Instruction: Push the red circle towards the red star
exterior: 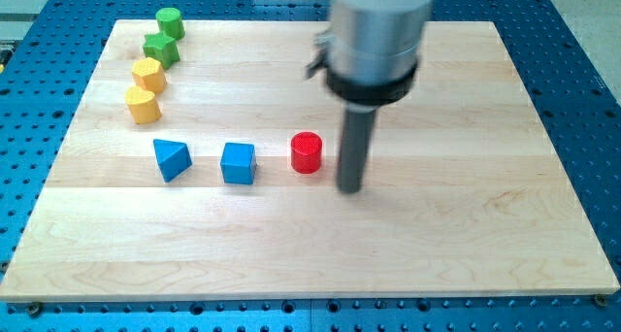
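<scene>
Red circle beside the rod's tip, near the middle of the desk.

The red circle (pixel 306 152) stands upright, its round axis vertical, so it points no particular way. My tip (pixel 349 188) rests just to its right, apart from it. No jaws exist on this rod. Left of the circle sit a blue cube (pixel 238 163) and a blue triangle (pixel 172 159). No red star shows.

Pale wooden surface (pixel 437 235), smooth, matt, grain running in lengthwise strips. Beneath it a blue base (pixel 582 80), metal by the look, dotted with holes. Red circle (pixel 306 152) and blue cube (pixel 238 163) smooth, faintly glossy, plastic-looking. Dark matt rod ending in my tip (pixel 349 189); above it a brushed silver metal housing (pixel 380 26).
</scene>
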You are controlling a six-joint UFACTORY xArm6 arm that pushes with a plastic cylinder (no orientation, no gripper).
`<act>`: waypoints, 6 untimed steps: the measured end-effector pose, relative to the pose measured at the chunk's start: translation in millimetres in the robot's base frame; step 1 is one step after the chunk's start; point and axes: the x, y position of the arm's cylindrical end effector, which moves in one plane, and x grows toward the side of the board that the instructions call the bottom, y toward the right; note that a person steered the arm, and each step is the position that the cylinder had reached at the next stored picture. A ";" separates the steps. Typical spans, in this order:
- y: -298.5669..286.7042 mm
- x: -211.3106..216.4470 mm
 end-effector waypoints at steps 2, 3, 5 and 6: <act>-40.6 -32.6; -34.7 -63.4; -0.2 -47.9; 25.3 -88.9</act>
